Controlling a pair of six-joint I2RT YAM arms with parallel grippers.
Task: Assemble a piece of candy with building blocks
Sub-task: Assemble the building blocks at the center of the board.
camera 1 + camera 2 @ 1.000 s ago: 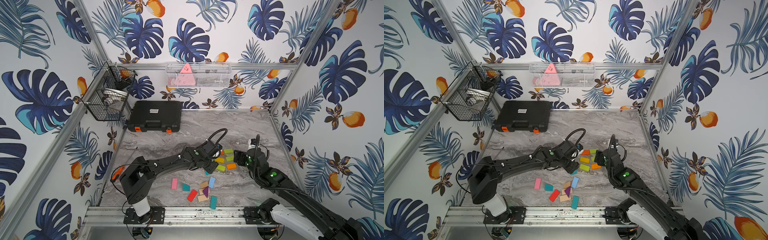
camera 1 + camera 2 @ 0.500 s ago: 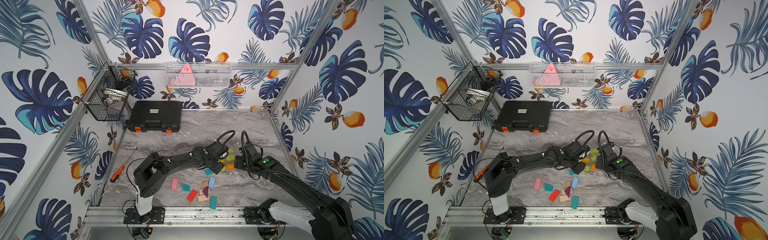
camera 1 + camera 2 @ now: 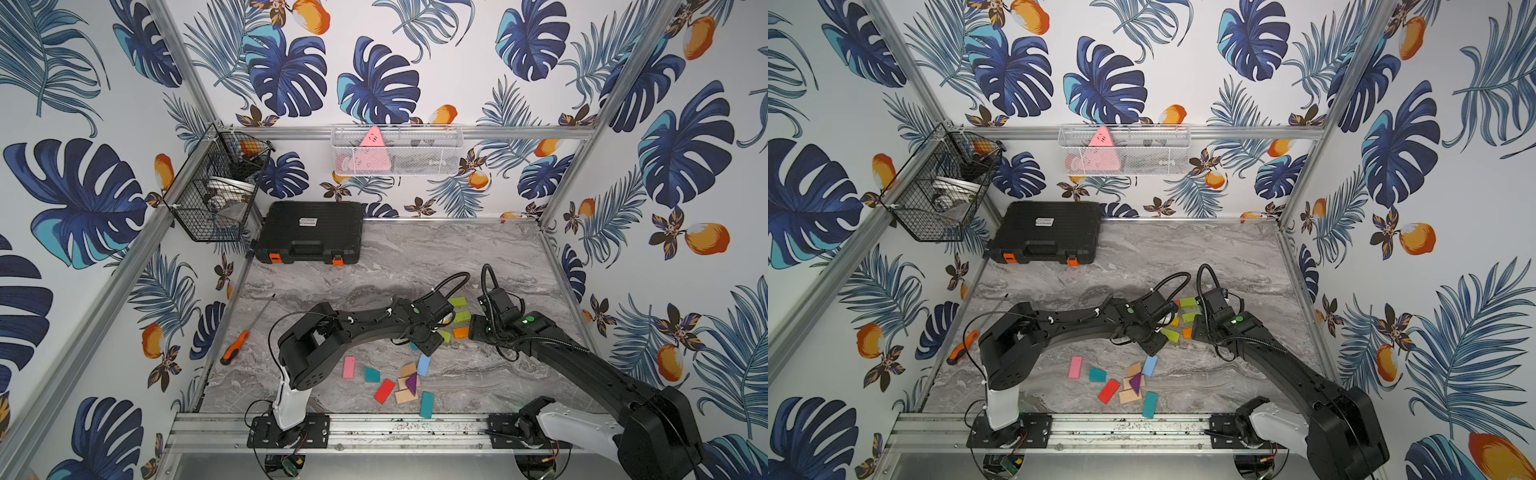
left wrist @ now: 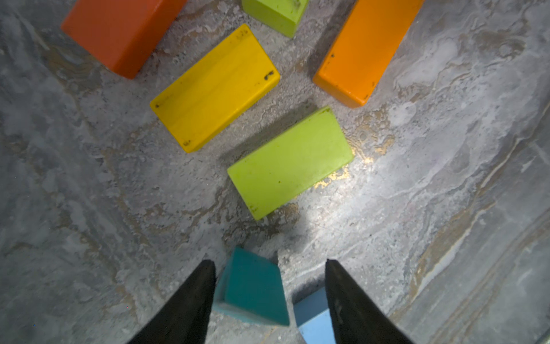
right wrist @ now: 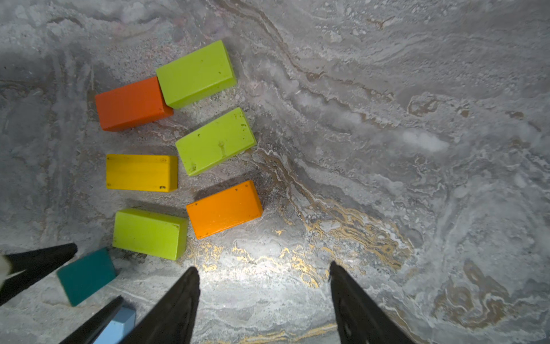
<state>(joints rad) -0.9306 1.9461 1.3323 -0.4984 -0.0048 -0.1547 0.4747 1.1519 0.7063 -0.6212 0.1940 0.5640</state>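
left gripper (image 4: 269,263) is down close to the marble tabletop (image 5: 416,149) with its jaws about half apart, straddling a teal block (image 4: 253,289). one finger (image 4: 193,300) is right against the block's side and the other stands clear of it, so i read no grip. a light blue block (image 4: 312,318) lies just beside the teal one, partly under the clear finger.

right gripper (image 5: 263,268) has its jaws apart with only bare marble between them, holding nothing.

just beyond both grippers i see a loose two-row group: three green blocks (image 5: 215,141), a yellow block (image 5: 141,172), an orange block (image 5: 224,208) and a red-orange block (image 5: 132,104). the red-orange one touches a green one; the others lie near each other with narrow gaps. in both top views this group sits at about 3 o'clock on the table, where the two arms meet.

at 6 o'clock, near the front rail, lies a scatter: a pink block (image 3: 349,367), a red block (image 3: 384,390), a purple triangle (image 3: 411,382) and plain wood blocks (image 3: 406,396).

an orange-handled screwdriver (image 3: 235,347) lies at 8 o'clock, and a black case (image 3: 309,232) at 11 o'clock.
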